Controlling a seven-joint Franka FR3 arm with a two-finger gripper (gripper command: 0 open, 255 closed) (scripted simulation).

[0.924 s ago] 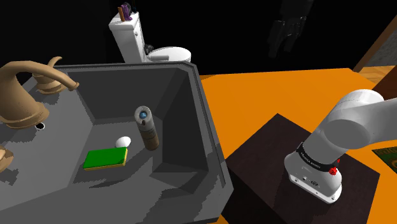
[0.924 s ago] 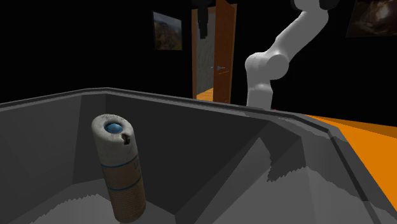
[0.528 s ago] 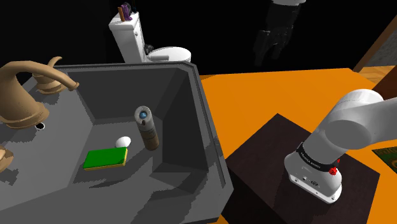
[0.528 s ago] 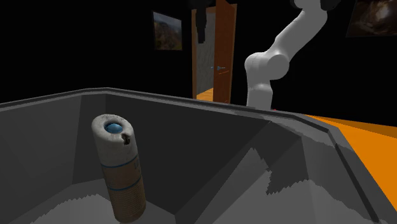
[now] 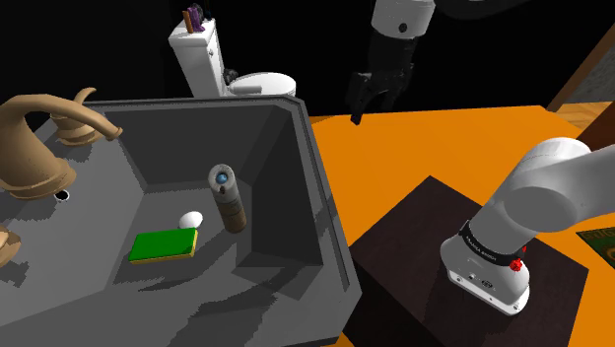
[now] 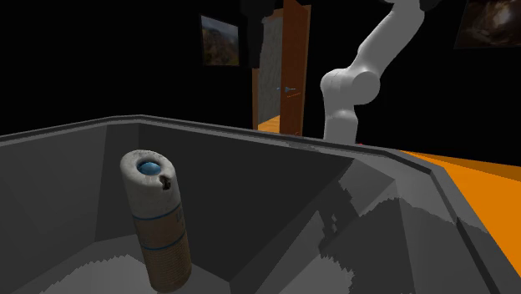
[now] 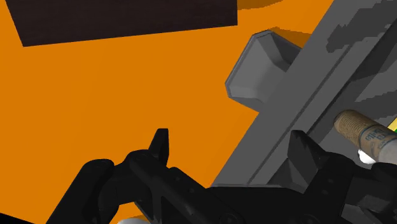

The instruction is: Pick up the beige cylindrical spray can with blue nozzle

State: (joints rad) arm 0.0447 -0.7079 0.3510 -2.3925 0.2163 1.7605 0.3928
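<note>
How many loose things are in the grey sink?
3. The spray can stands mid-basin; a white rounded object lies to its left in the shoulder view; a flat green pad lies beside that, nearer the camera. The sink's near wall may hide more.

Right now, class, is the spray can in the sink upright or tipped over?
Upright: the spray can stands on its base on the sink floor, blue nozzle facing up.

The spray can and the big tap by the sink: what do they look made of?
Spray can: possibly painted metal, matte, with a mottled whitish top, tan lower body and thin blue bands; not certain. Tap: smooth, uniform tan with soft shading, perhaps brass or plastic; the look leaves it open.
</note>
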